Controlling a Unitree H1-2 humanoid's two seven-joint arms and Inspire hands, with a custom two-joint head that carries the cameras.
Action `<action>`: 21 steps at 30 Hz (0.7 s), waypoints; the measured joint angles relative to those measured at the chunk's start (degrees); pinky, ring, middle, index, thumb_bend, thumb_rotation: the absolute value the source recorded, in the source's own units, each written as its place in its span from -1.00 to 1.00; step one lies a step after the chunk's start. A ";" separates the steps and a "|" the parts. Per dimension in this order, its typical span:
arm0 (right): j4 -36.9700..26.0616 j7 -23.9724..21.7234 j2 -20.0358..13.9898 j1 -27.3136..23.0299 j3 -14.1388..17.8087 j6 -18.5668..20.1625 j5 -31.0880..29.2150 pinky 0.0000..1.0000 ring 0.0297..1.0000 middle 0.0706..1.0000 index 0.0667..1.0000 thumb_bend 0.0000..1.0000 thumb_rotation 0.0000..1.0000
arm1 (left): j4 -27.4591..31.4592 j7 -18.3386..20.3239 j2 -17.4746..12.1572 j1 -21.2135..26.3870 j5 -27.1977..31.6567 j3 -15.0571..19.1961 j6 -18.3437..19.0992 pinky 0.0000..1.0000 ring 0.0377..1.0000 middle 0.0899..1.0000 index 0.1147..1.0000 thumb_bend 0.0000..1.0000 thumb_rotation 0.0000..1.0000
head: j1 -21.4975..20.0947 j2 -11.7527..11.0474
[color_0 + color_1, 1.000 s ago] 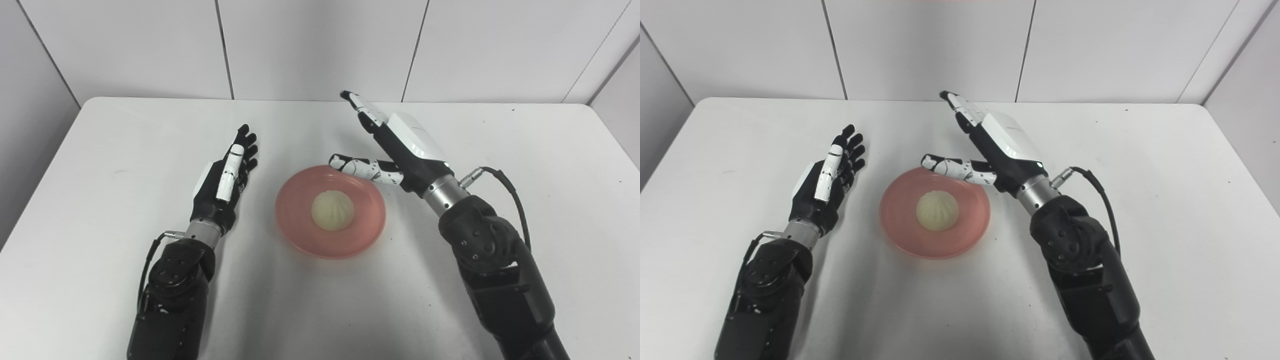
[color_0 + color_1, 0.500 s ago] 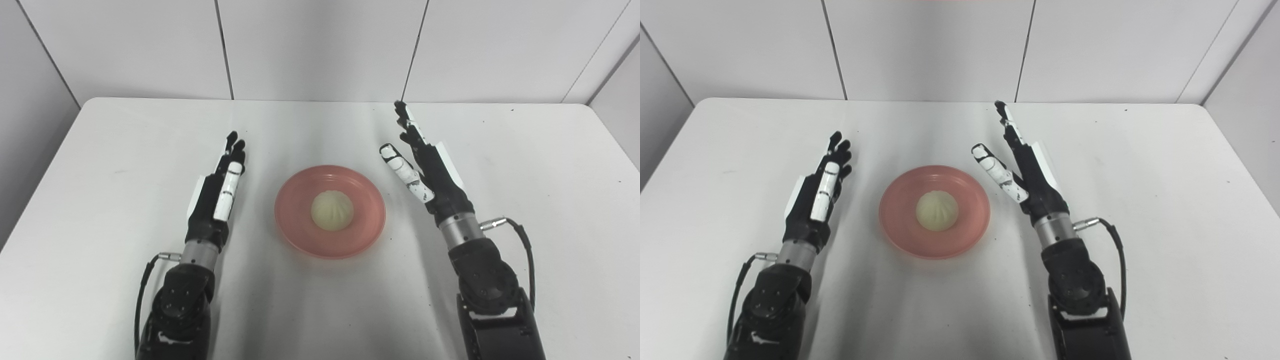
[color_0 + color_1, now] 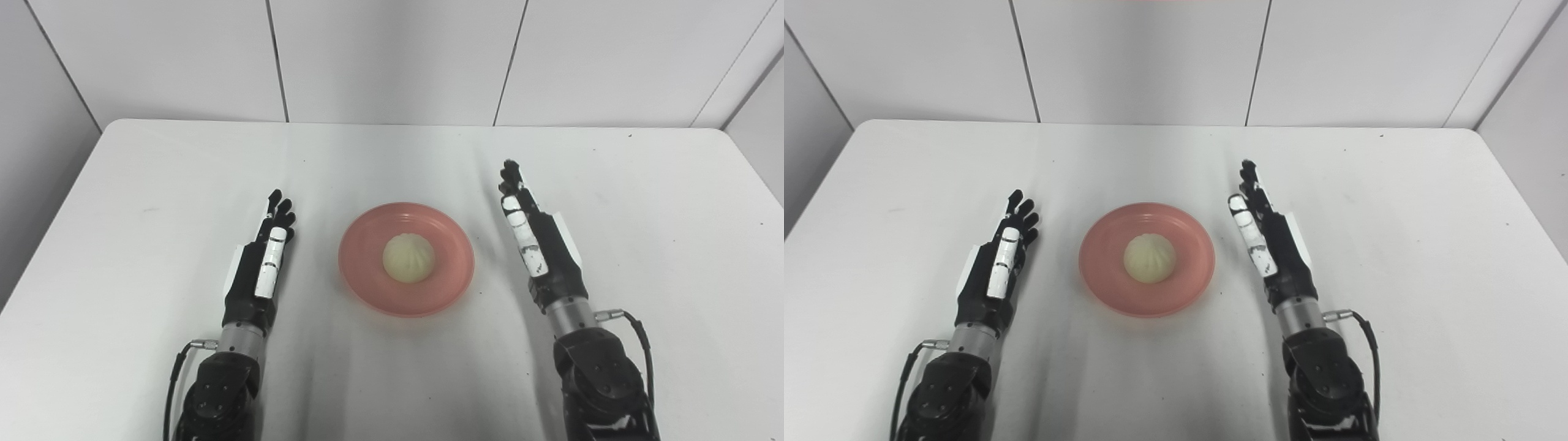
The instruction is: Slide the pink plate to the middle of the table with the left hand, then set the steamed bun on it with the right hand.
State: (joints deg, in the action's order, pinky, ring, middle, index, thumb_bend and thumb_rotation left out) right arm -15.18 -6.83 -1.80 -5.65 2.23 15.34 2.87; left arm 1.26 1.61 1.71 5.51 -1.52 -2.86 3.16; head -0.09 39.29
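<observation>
The pink plate (image 3: 447, 288) lies in the middle of the white table (image 3: 392, 159). The pale steamed bun (image 3: 408, 258) sits on the plate's centre. My left hand (image 3: 260, 269) is open and empty, fingers straight, to the left of the plate and apart from it. My right hand (image 3: 539, 245) is open and empty, fingers straight, to the right of the plate and apart from it. The same shows in the right eye view: plate (image 3: 1188, 294), bun (image 3: 1149, 259), left hand (image 3: 995, 263), right hand (image 3: 1268, 245).
Grey wall panels (image 3: 392, 55) stand behind the table's far edge. Cables run from both wrists near the table's front.
My right hand has drawn back from over the plate's far rim to the plate's right side and lowered. My left hand has pulled back toward me. Plate and bun have not moved.
</observation>
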 measured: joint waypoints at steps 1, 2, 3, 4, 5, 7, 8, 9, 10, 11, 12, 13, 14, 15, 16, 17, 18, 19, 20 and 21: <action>-0.13 0.04 0.32 0.56 0.43 1.27 -1.28 1.00 1.00 1.00 1.00 -0.33 1.00 | -0.01 0.02 0.08 -0.02 0.18 0.08 0.08 1.00 0.98 0.99 1.00 0.01 1.00 | 0.00 0.00; -0.17 0.13 0.48 1.12 0.63 1.95 -2.43 1.00 1.00 1.00 1.00 -0.36 1.00 | -0.01 0.03 0.21 -0.04 0.60 0.23 0.27 1.00 0.98 0.99 1.00 -0.01 1.00 | 0.70 0.00; -0.18 0.16 0.60 1.64 0.64 2.23 -2.92 1.00 1.00 1.00 1.00 -0.37 1.00 | -0.01 0.04 0.36 -0.08 1.19 0.43 0.48 1.00 0.98 0.99 1.00 -0.03 1.00 | 0.70 0.00; -0.18 0.19 0.71 2.16 0.62 2.58 -3.64 1.00 1.00 1.00 1.00 -0.37 1.00 | -0.01 0.04 0.50 -0.15 1.53 0.61 0.60 1.00 0.98 0.99 1.00 -0.07 1.00 | 0.88 0.09; -0.18 0.25 0.82 2.56 0.62 2.71 -4.13 1.00 1.00 1.00 1.00 -0.37 1.00 | -0.02 0.06 0.65 -0.20 2.37 0.79 0.72 1.00 0.98 0.99 1.00 -0.08 1.00 | 0.88 0.09; -0.14 0.44 1.03 3.30 0.60 2.70 -4.86 1.00 1.00 1.00 1.00 -0.40 1.00 | -0.01 0.09 0.88 -0.31 3.56 1.00 0.98 0.98 0.97 0.98 1.00 -0.10 1.00 | 0.79 0.18; -0.08 0.57 1.12 3.51 0.58 2.41 -5.05 1.00 1.00 1.00 1.00 -0.41 1.00 | 0.03 0.11 0.89 -0.41 4.15 1.07 1.02 0.98 0.97 0.98 1.00 -0.10 1.00 | 0.70 0.26; 0.23 0.68 1.14 3.60 0.55 1.72 -5.17 1.00 1.00 1.00 1.00 -0.42 1.00 | 0.11 0.18 0.86 -0.49 4.51 1.06 1.12 0.97 0.96 0.98 1.00 -0.10 1.00 | 0.62 0.26; 0.66 0.79 1.13 3.65 0.53 0.94 -5.28 1.00 1.00 1.00 1.00 -0.42 1.00 | 0.20 0.28 0.84 -0.60 4.83 1.03 1.14 0.96 0.96 0.98 1.00 -0.10 1.00 | 0.53 0.35; 0.99 0.94 1.13 3.66 0.52 0.44 -5.36 1.00 1.00 1.00 1.00 -0.44 1.00 | 0.32 0.39 0.83 -0.73 5.04 0.98 1.17 0.96 0.95 0.97 1.00 -0.10 1.00 | 0.61 0.53; 1.29 1.06 1.13 3.65 0.49 0.04 -5.44 1.00 1.00 1.00 1.00 -0.45 1.00 | 0.50 0.52 0.83 -0.89 5.07 0.94 1.28 0.96 0.95 0.96 1.00 -0.10 1.00 | 0.70 0.53; 1.65 1.15 1.12 3.64 0.47 -0.40 -5.52 1.00 1.00 1.00 1.00 -0.43 1.00 | 0.75 0.61 0.83 -1.05 5.08 0.91 1.48 0.94 0.93 0.95 0.97 -0.12 1.00 | 1.23 0.53; 2.17 1.22 1.11 3.64 0.45 -1.09 -5.72 1.00 1.00 1.00 1.00 -0.43 1.00 | 1.15 0.63 0.84 -1.22 5.08 0.85 1.92 0.93 0.93 0.94 0.97 -0.13 1.00 | 1.23 0.53; 2.36 1.29 1.08 3.65 0.44 -1.47 -5.79 1.00 1.00 1.00 1.00 -0.43 1.00 | 1.27 0.65 0.84 -1.26 5.08 0.79 2.18 0.93 0.93 0.94 0.97 -0.15 1.00 | 1.23 0.53; 2.55 1.30 1.05 3.65 0.41 -1.76 -5.90 1.00 1.00 1.00 1.00 -0.43 1.00 | 1.40 0.65 0.82 -1.27 5.07 0.73 2.48 0.93 0.93 0.95 0.97 -0.15 1.00 | 1.40 0.61; 2.67 1.30 0.99 3.66 0.37 -1.98 -5.98 1.00 1.00 1.00 1.00 -0.43 1.00 | 1.47 0.68 0.78 -1.27 5.07 0.63 2.67 0.93 0.93 0.95 0.97 -0.15 1.00 | 1.49 0.79; 2.76 1.30 0.89 3.68 0.30 -2.14 -6.05 1.00 1.00 1.00 1.00 -0.43 1.00 | 1.52 0.77 0.71 -1.27 5.07 0.51 2.77 0.94 0.94 0.95 0.97 -0.16 1.00 | 1.41 0.88; 2.81 1.30 0.81 3.71 0.28 -2.24 -6.12 1.00 1.00 1.00 1.00 -0.43 1.00 | 1.57 0.86 0.60 -1.27 5.07 0.38 2.88 0.94 0.94 0.95 0.97 -0.17 1.00 | 1.23 1.05; 2.88 1.30 0.72 3.71 0.26 -2.31 -6.24 1.00 1.00 1.00 1.00 -0.45 1.00 | 1.61 1.00 0.48 -1.27 5.08 0.27 2.98 0.95 0.94 0.95 0.97 -0.18 1.00 | 1.14 1.14; 2.97 1.30 0.64 3.71 0.25 -2.37 -6.28 1.00 1.00 1.00 1.00 -0.45 1.00 | 1.61 1.06 0.42 -1.26 5.08 0.23 2.99 0.95 0.94 0.95 0.97 -0.19 1.00 | 1.14 1.14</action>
State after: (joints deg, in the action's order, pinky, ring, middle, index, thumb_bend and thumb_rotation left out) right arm -12.21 -5.53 -1.16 -1.94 2.48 12.97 -3.41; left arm 2.86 2.67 2.13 4.25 3.57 -2.63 6.15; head 1.05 40.43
